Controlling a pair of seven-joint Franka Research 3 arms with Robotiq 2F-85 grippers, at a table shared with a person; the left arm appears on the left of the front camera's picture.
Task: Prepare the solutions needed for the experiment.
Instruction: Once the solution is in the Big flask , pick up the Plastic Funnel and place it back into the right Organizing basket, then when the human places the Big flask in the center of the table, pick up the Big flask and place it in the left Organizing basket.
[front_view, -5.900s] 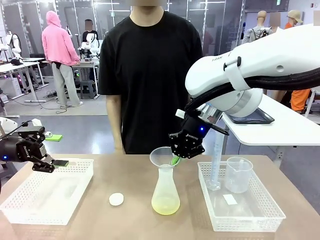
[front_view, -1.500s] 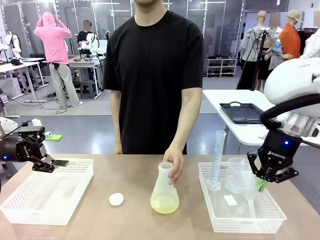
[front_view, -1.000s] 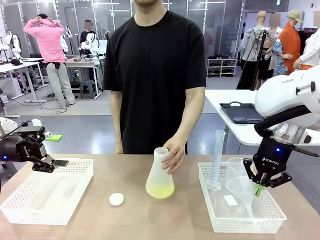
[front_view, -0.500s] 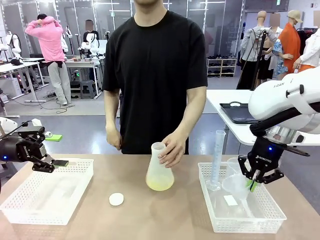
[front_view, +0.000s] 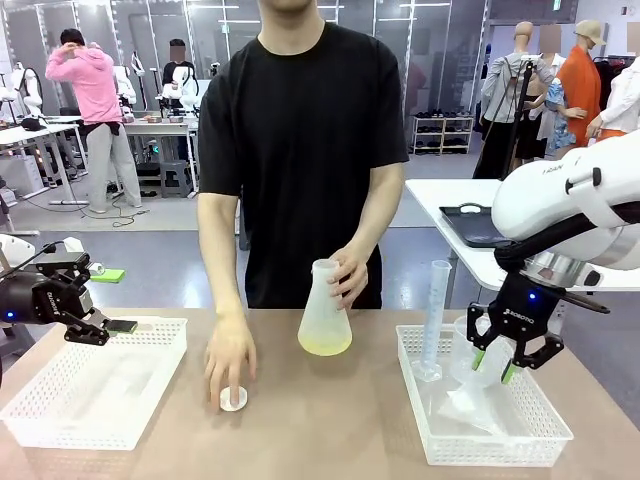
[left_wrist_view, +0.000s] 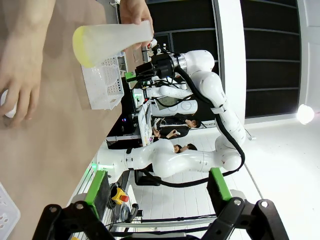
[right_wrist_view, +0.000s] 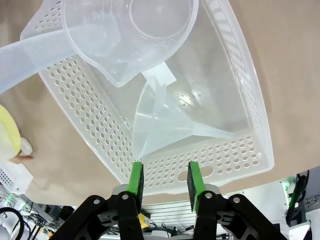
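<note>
Flask (front_view: 325, 318) in the person's (front_view: 300, 150) grip, me working beside it.
The person's hand (front_view: 347, 275) holds the flask by its neck, pale yellow-green solution (front_view: 325, 346) low inside; left of it their other hand (front_view: 229, 358) rests on a white cap (front_view: 233, 401). Right of the flask my right hand (front_view: 493, 365) hangs, fingers apart, above a funnel (front_view: 468, 403) lying in a basket (front_view: 490, 448). Far left of the flask, my left hand (front_view: 108, 330) hovers spread.

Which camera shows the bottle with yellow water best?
The front view: the whole flask shows, held by the person's hand, yellow liquid at its bottom. The left wrist view shows it sideways; the right wrist view, just a yellow edge.
</note>
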